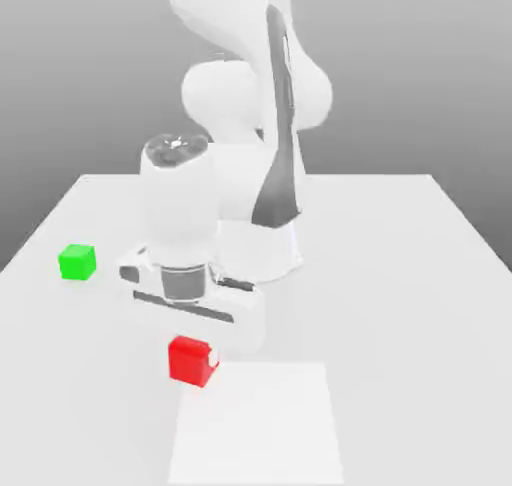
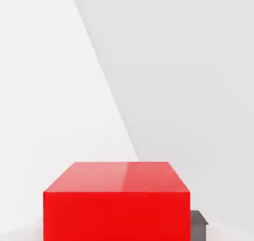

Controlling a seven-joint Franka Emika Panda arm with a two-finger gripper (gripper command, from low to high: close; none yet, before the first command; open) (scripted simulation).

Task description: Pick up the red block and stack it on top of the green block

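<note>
We start at the red block (image 1: 192, 361), which is held just above the table (image 1: 400, 274) toward the near edge, at the corner of a paler square patch (image 1: 258, 424) on the surface. In the hand view the red block (image 2: 117, 200) looms large and close, squarely under the camera, its top face level. The pincer (image 1: 200, 354) is down at the block: a pale fingertip shows against the block's side on the exterior view's right, and a dark finger (image 2: 198, 224) peeks out just beside the block in the hand view. We judge the pincer to be drawn in narrow around the block, but we cannot tell from these pictures whether the grip is firm, though the block looks to be held a little above the table.

The green block (image 1: 77, 262) stands well apart, toward the exterior view's left and farther back on the table, with nothing on it.

So the step in hand, as we read it, is the lift itself: grasping is done, lifting has begun. The next move calls for going on with a straight lift that keeps the block level between the fingers, then a carry over to the green block, coming to rest squarely above it before lowering, so the faces meet flat and the red block does not slide off an edge.
</note>
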